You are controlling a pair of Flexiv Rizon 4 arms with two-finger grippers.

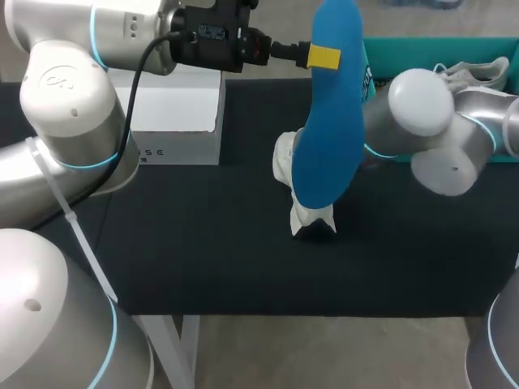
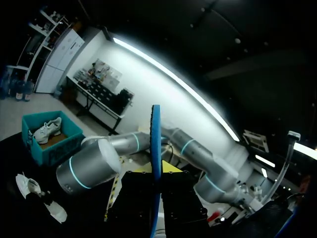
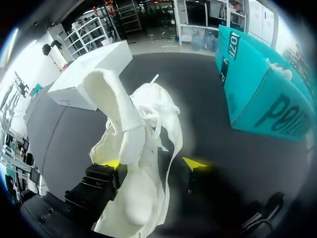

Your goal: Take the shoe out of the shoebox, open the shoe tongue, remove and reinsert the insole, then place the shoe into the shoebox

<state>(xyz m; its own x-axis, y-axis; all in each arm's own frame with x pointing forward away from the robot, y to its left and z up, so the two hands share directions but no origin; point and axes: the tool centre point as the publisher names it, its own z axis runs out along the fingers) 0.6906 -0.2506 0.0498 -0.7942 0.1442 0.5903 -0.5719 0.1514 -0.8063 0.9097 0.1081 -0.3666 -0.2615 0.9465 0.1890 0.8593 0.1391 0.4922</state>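
Blue foam insole (image 1: 328,121) held above white fabric shoe (image 1: 312,217).
Left gripper (image 1: 323,57) pinches the insole over the black desk's (image 1: 203,259) middle. Right gripper (image 3: 151,163) is open at the upright shoe.

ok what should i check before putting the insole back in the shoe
1. insole clamped in left pincer: ok
2. right pincer grip on shoe: still open
3. tongue lifted away from the opening: ok
4. insole end lined up with the opening: cannot tell
5. shoebox off to the side of the path: ok
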